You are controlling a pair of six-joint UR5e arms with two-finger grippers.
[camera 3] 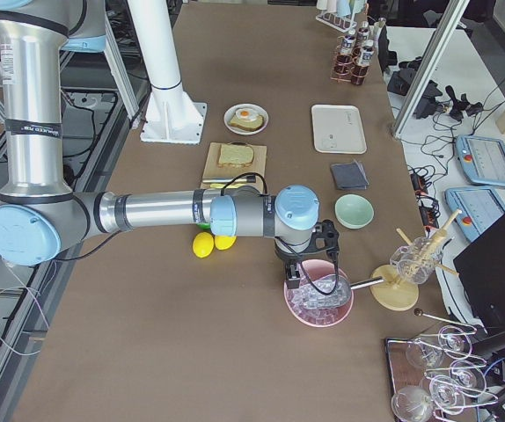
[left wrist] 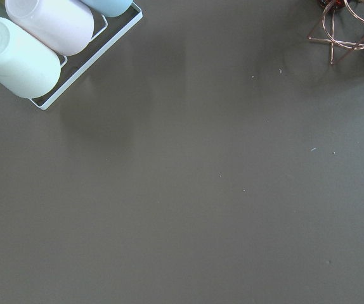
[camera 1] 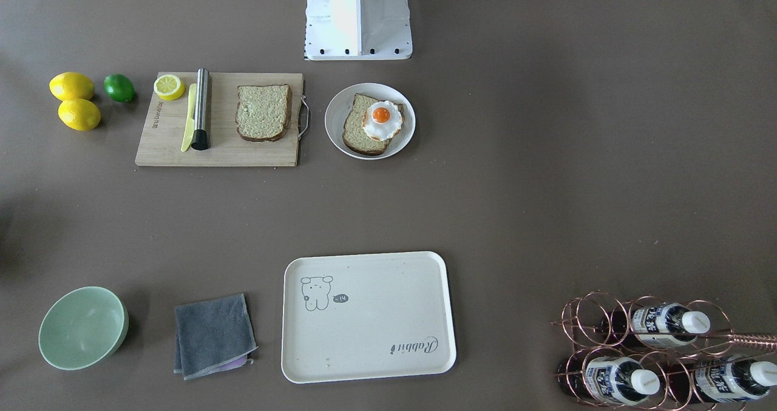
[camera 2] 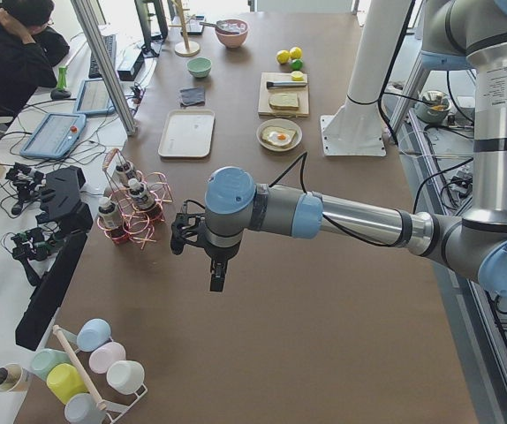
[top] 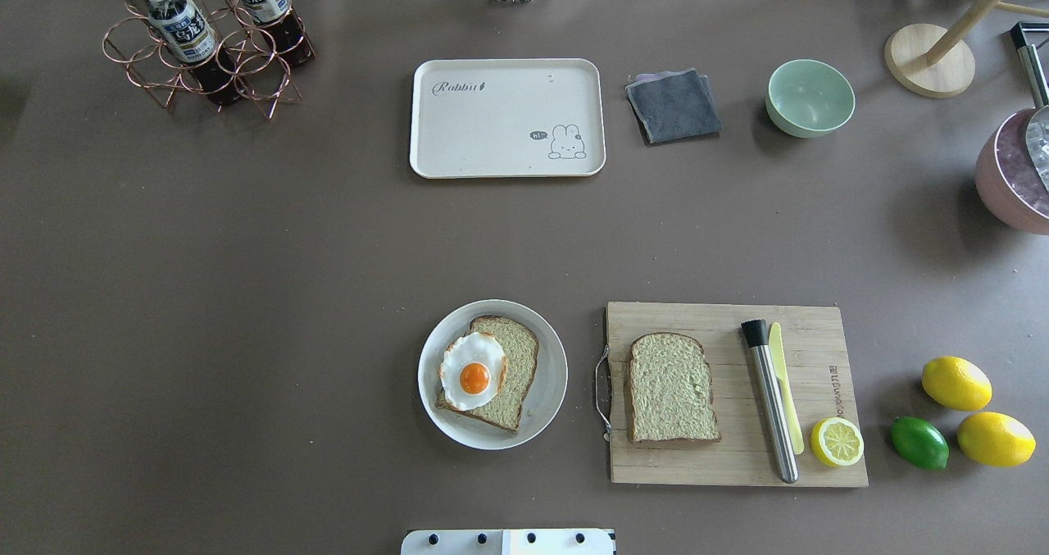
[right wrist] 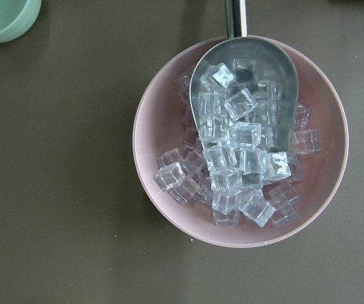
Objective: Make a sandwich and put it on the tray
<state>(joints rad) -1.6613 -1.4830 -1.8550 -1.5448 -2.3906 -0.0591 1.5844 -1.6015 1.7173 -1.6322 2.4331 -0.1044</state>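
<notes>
The sandwich is not yet assembled. One squarish bread slice (top: 672,387) – speckled tan crumb, dark brown crust – lies flat on the bamboo cutting board (top: 737,461). The second slice (top: 512,375) sits on a round white plate (top: 551,387), with a glossy white fried egg (top: 471,370) and its orange yolk overlapping one corner. Well apart from both, across the matte brown desk (top: 246,293), lies the cream-white tray (top: 508,116): rectangular, with rounded corners, a raised rim and nothing on it.

The left gripper (camera 2: 216,276) hangs over bare desk near a copper wire bottle rack (camera 2: 134,216). The right gripper (camera 3: 293,280) hangs above a pink bowl (right wrist: 169,126) of clear ice cubes with a metal scoop (right wrist: 245,63) in it. Only the side views catch either gripper, so I cannot tell how far each is parted, but each holds nothing.
</notes>
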